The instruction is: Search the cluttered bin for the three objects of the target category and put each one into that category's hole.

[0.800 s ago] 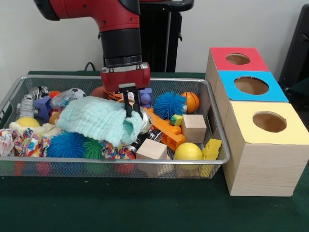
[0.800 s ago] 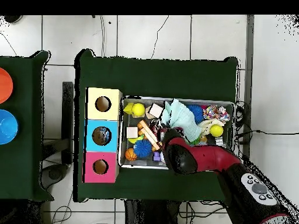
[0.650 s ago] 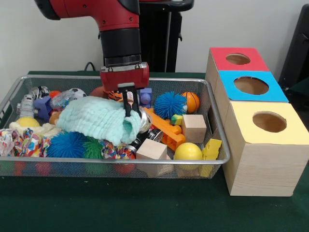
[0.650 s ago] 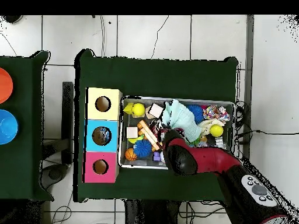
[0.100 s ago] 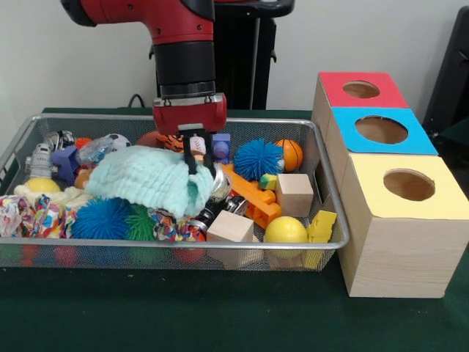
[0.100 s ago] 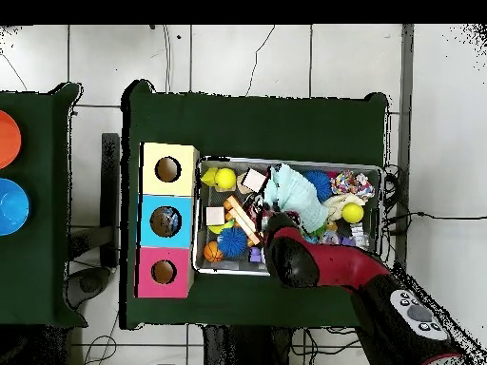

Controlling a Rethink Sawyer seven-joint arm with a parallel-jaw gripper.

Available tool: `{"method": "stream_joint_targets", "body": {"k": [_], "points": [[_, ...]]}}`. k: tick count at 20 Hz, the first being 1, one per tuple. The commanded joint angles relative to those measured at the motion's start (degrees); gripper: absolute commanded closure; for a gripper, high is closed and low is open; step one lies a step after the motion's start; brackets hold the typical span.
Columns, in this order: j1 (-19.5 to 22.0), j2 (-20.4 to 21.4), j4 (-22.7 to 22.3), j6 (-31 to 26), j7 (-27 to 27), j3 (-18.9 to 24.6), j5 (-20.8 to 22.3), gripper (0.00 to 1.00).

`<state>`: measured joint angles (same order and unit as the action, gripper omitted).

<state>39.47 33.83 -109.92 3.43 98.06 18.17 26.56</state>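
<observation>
Tool [image 5: 199, 163] first: in the front view it hangs at centre frame, just above the right edge of the mint cloth [image 5: 150, 180], and it has kept about the same height over the last 0.8 s. Earlier its black fingers were sunk into the cloth's right end; now the tips are still there. The fingers stand apart, and a small pale and orange thing shows between them, but you cannot tell from here whether they are pinching it or merely in front of it. The cloth has barely shifted, so it is not being lifted clear. The wire bin [image 5: 333, 220] fills the left and centre of the frame. To its right stand 3 boxes: red-topped hole [image 5: 361, 89] at the back, blue-topped hole [image 5: 381, 130] in the middle, yellow-topped hole [image 5: 409, 185] nearest. Nothing is over any hole.

In the overhead view the arm [image 6: 328, 266] comes up from the lower right and hides the tool completely. The cloth lies at upper centre of the bin, the boxes in a column at its left, much as they were 0.8 s ago.

My reading: the gripper is opening to let go of the cloth. Which category is wanted the frames do not say, so treat no delivery as begun.
</observation>
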Motion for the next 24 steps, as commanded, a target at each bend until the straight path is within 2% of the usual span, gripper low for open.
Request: {"method": "stream_joint_targets", "body": {"k": [1, 3, 6, 10, 12, 14, 15, 17, 19, 24], "points": [[-1.78, -1.21, -2.75, 5.33, 12.07, -3.28, -1.93, 0.00], [-0.97, -1.90, -2.98, 6.19, 12.28, -2.51, -2.03, 0.00], [0.07, -0.82, -3.41, 4.64, 11.26, -1.75, -2.13, 0.00], [1.59, 3.98, -5.19, 1.32, 9.76, -1.33, -2.24, 0.00], [-0.10, 7.89, -4.46, -2.79, 7.76, -3.84, -2.78, 0.00], [-4.02, 10.91, -2.26, -7.09, 5.84, -8.90, -3.35, 0.00], [-7.83, 12.25, -0.22, -9.54, 5.30, -13.59, -3.56, 0.00], [-11.02, 13.81, 1.24, -10.30, 5.02, -17.74, -2.93, 0.00], [-11.71, 14.54, 1.74, -10.81, 4.90, -18.88, -2.52, 0.00], [-9.79, 14.86, 1.90, -11.01, 4.45, -17.02, -1.77, 0.00]]}}
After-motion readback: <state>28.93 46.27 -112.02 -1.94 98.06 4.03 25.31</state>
